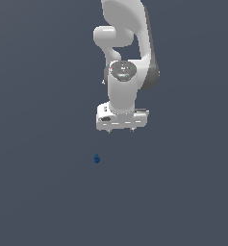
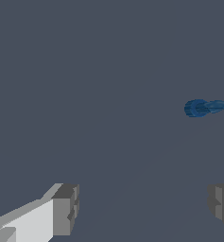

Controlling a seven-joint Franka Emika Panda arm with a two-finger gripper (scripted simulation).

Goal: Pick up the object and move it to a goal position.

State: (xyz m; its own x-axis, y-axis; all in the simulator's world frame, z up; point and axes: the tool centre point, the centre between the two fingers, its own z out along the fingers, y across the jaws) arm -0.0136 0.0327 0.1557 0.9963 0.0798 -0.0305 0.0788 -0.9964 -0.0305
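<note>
The object [image 1: 96,158] is a tiny dark-blue elongated piece with a rounded end, lying on the grey floor. In the exterior view it sits below and toward the exterior view's left of my white gripper [image 1: 121,131], clearly apart from it. My gripper points down, is open and holds nothing. In the wrist view the object [image 2: 204,107] lies off to one side, outside the gap between my two grey fingertips, one of which [image 2: 66,209] shows in full while the other is cut by the frame edge.
The white arm [image 1: 127,53] rises behind the gripper at the top of the exterior view. A plain dark grey floor [image 1: 38,192] fills the surroundings.
</note>
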